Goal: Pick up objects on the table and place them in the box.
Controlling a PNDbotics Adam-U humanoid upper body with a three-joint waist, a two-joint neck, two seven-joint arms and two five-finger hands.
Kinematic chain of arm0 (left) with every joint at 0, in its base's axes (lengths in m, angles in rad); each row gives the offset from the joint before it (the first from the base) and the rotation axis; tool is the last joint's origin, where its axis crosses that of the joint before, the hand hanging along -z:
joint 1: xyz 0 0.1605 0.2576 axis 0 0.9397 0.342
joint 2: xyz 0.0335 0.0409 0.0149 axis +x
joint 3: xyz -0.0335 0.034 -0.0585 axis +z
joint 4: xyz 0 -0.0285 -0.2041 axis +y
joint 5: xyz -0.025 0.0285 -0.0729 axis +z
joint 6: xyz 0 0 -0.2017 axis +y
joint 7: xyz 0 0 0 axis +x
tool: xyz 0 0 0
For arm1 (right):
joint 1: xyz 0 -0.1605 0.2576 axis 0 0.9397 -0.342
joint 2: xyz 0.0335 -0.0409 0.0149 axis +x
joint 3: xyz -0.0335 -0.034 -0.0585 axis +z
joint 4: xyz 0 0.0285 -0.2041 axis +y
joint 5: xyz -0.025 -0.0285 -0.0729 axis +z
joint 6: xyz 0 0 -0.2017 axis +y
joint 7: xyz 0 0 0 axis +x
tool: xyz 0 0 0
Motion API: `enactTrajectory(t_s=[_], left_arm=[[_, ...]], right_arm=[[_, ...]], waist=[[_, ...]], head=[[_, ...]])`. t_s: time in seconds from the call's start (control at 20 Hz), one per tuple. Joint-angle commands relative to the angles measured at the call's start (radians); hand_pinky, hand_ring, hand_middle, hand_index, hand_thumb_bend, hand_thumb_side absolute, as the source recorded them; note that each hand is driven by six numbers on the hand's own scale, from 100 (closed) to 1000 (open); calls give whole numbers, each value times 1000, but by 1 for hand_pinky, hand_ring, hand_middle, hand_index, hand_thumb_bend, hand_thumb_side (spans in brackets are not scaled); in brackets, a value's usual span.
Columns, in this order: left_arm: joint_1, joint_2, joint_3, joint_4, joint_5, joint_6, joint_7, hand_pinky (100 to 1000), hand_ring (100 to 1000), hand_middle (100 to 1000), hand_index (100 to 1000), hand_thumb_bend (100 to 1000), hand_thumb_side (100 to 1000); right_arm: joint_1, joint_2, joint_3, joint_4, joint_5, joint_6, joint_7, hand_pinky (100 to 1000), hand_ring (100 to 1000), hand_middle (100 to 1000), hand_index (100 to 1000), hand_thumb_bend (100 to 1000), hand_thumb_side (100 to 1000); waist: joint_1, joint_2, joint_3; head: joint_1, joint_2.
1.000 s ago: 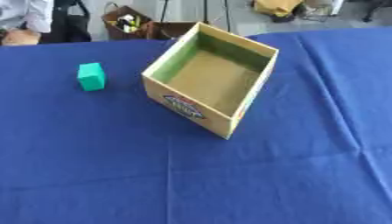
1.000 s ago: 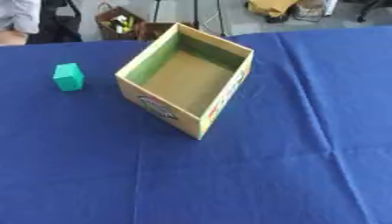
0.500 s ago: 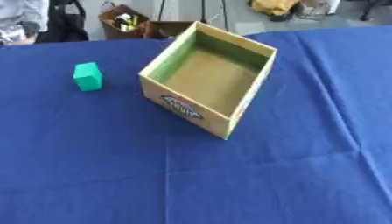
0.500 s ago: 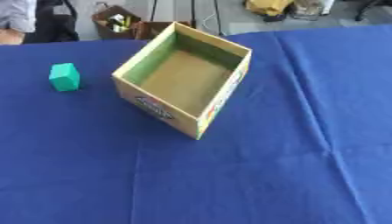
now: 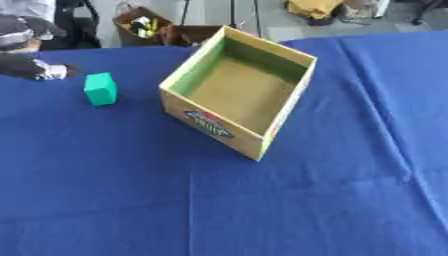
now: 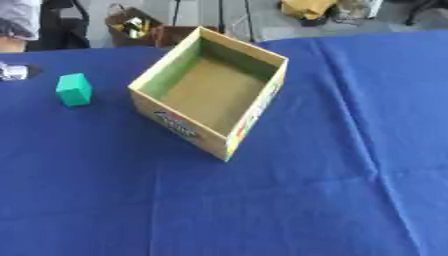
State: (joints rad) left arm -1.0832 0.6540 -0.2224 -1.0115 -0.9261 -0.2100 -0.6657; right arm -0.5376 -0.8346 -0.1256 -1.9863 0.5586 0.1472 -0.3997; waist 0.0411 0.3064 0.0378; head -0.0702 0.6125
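Green block (image 5: 100, 88) sits on the blue-clothed surface (image 5: 262, 210) near its far left edge, just left of the open cardboard box (image 5: 238, 92) and apart from it. The left robot hand shows just left of the block, but whether it is open or closed cannot be told; the right is out of view; the left arm's side is likely nearer.

1. Left eye view: from head height, tilted down at the blue table (image 5: 262, 210), moderately near.
2. Right eye view: same downward aim, set slightly rightward.
3. Shared by both: open box (image 5: 262, 140), green block (image 5: 100, 89), far floor clutter.
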Motion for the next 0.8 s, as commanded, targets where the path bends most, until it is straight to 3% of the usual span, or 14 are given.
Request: enactTrajectory(t_s=[0.05,0.2,0.35,0.6,0.8], left_arm=[[-36,-4,18,29,-49,-2,-43,962,977,1000,1000,864,909],[-48,-21,30,53,-94,-7,-47,963,981,1000,1000,884,890],[-53,-35,40,58,-135,-28,-11,964,966,1000,1000,738,825],[-62,-58,50,101,-138,-63,17,945,938,1000,1000,681,794],[-77,-67,56,115,-176,-56,49,930,902,1000,1000,588,775]], right_arm=[[-18,-16,-3,-14,-11,0,1,799,894,817,841,100,1000],[-19,-14,-1,-14,-13,1,1,798,887,809,834,100,1000],[-20,-11,-2,-14,-16,9,-6,797,881,803,828,100,1000],[-23,-9,0,-14,-21,18,-19,793,874,795,821,100,1000],[-31,-4,7,-14,-27,18,-18,793,872,792,815,100,1000]], waist=[[-2,-15,-3],[-2,-9,-8],[0,-1,-15],[2,12,-28],[2,23,-37]], head=[[10,-15],[16,-21],[25,-31],[34,-44],[43,-58]])
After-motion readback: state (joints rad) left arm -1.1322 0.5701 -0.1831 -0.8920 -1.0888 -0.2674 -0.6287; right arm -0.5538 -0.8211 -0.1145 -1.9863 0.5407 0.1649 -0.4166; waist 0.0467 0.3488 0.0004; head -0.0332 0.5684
